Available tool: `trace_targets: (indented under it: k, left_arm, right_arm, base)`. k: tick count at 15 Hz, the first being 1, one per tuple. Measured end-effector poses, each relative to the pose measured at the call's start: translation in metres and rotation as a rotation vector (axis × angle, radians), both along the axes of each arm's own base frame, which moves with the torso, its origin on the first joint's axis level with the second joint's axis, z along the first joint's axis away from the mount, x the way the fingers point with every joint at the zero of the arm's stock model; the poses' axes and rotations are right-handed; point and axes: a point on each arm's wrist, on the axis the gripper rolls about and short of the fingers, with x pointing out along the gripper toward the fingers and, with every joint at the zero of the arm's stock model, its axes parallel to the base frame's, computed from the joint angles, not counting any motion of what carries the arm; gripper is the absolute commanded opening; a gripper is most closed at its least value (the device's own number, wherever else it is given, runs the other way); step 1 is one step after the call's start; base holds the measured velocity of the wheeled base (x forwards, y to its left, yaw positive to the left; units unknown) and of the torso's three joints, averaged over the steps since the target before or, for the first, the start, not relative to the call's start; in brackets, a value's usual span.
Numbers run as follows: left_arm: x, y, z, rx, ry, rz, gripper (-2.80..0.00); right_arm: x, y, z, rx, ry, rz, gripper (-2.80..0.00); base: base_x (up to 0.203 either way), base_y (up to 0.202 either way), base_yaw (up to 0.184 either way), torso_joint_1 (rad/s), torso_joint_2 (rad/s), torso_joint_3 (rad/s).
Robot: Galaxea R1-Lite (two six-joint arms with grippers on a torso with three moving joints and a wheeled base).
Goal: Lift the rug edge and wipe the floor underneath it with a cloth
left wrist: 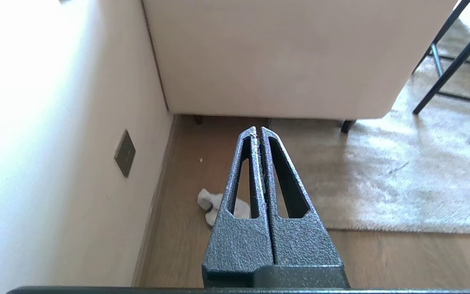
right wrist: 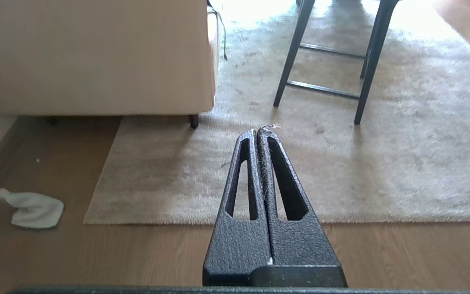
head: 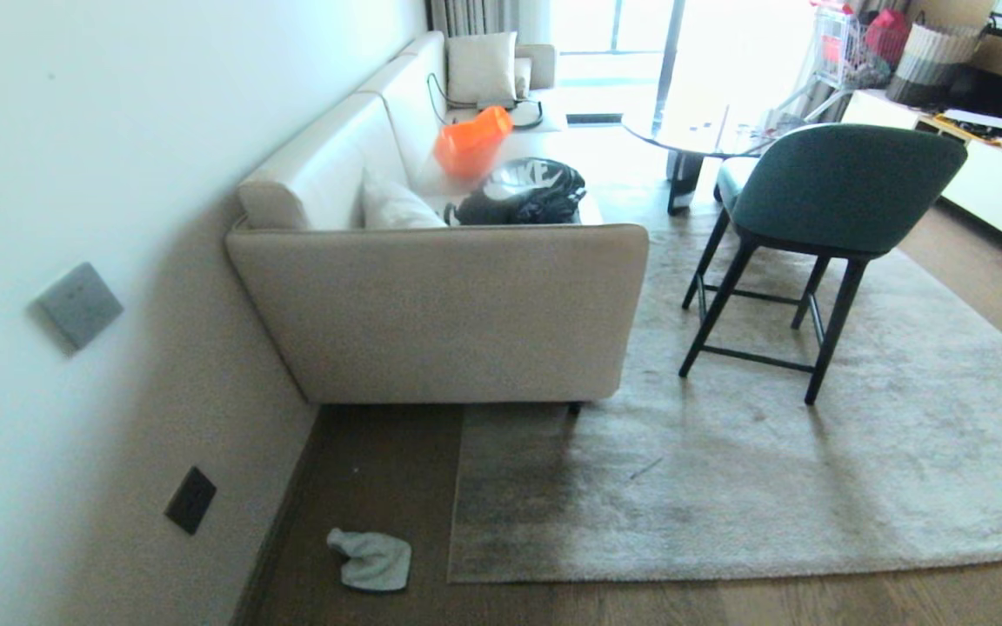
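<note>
A crumpled cloth [head: 370, 559] lies on the wood floor [head: 379, 469], just left of the flat rug edge [head: 453, 522]. Left pincer [left wrist: 258, 130] and right pincer [right wrist: 258, 131] hang clenched, empty.

Pale grey-green cloth [head: 370, 559] lower left on brown wood-grain floor [head: 379, 469]; grey-beige rug [head: 727, 487]; dark green chair [head: 831, 187] upper right.

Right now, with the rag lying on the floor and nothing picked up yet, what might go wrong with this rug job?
1. The sofa has a leg on the rug edge, so that corner may lift only a little.
2. The cloth lies flat near the wall; shut fingers must open, and may pinch poorly.
3. The chair stands on the rug, so a hard pull could probably shift it.
</note>
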Motion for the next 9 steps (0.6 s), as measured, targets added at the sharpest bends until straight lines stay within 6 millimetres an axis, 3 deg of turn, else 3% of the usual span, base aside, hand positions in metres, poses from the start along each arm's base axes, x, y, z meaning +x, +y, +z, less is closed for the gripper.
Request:
trace_targets:
  k: [9]
  left_arm:
    - [0.0,0.0,0.0,0.0,0.001,0.0,-2.8]
  right_arm:
    - [0.0,0.0,0.0,0.001,0.0,0.0,-2.8]
  base:
    - [0.0,0.0,0.0,0.135,-0.49,-0.367]
